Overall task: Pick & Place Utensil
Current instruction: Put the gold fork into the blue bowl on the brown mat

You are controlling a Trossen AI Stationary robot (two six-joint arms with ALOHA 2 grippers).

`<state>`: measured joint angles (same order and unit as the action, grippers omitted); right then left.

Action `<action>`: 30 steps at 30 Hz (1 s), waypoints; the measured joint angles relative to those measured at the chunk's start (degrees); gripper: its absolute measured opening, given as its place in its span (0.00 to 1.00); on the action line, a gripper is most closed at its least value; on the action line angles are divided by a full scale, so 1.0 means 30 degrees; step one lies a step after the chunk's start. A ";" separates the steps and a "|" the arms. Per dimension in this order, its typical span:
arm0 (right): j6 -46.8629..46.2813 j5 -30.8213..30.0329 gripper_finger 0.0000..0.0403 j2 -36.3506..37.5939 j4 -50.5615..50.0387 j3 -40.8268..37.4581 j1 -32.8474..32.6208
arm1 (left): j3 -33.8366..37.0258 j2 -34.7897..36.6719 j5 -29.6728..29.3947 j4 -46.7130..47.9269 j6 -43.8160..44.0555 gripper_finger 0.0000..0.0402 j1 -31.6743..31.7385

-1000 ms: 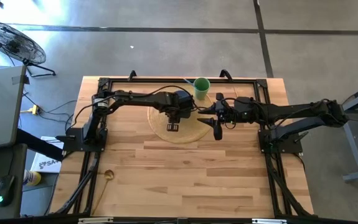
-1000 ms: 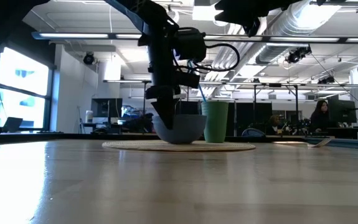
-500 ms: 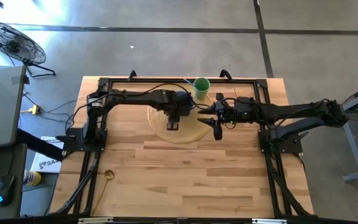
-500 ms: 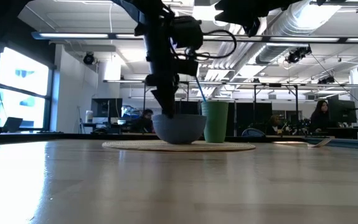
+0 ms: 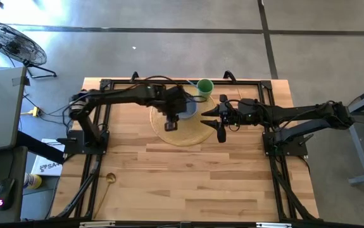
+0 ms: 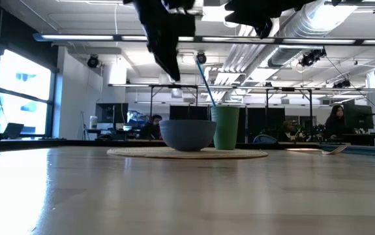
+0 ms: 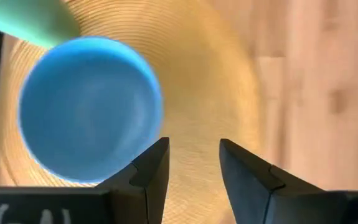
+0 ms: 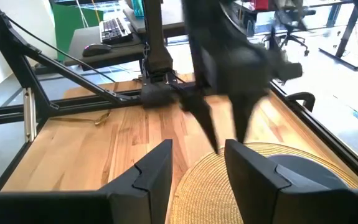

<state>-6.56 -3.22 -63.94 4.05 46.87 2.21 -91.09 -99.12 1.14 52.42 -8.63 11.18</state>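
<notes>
A gold spoon (image 5: pixel 110 179) lies flat on the table near its near-left corner, far from both grippers; it also shows in the right wrist view (image 8: pixel 101 118). A blue bowl (image 5: pixel 188 107) stands empty on a round woven placemat (image 5: pixel 188 134), next to a green cup (image 5: pixel 205 87) holding a blue straw (image 6: pixel 205 81). My left gripper (image 5: pixel 171 124) hangs open above the placemat just on the near side of the bowl (image 7: pixel 88 109), holding nothing (image 7: pixel 194 158). My right gripper (image 5: pixel 220 133) waits open over the placemat's right edge (image 8: pixel 197 163).
A pale utensil (image 6: pixel 334 149) lies on the table to the right of the cup. Black frame rails (image 5: pixel 169 81) run along the table's far edge and both sides. Bare wood (image 5: pixel 188 183) spreads over the near half. People sit in the room behind.
My left gripper has risen from beside the bowl to well above its rim, and its arm has drawn back toward the table's left. The bowl, cup and spoon have stayed in place.
</notes>
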 joint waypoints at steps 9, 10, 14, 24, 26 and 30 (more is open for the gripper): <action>0.0001 0.0000 0.35 0.0005 -0.0019 0.0000 -0.0003 | -0.0007 0.2329 0.0643 0.2036 0.2187 0.34 -0.4854; 0.0015 0.0000 0.35 0.0007 -0.0013 0.0000 -0.0003 | -0.0004 0.2457 0.0470 0.2159 0.2382 0.34 -0.5569; 0.0004 0.0000 0.35 0.0007 -0.0007 0.0000 0.0003 | 0.0813 0.2956 -0.0724 0.1871 0.2121 0.34 -0.8677; 0.0021 -0.0008 0.35 0.0002 0.0219 0.0000 0.0000 | 0.8992 0.6051 -0.5889 -0.4690 0.3746 0.34 -1.2297; -0.0374 -0.0190 0.35 0.0000 0.0980 0.0000 -0.0005 | 1.1112 0.6957 -0.6251 -0.5985 0.3996 0.34 -1.2263; -0.2732 -0.0268 0.35 0.0007 0.2048 0.0008 0.0003 | 1.4932 0.8923 -0.6761 -0.9208 0.4192 0.34 -1.1455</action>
<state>-14.76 -4.03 -63.92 10.20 46.90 2.22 -46.29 -72.35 -19.15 24.80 3.95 -23.18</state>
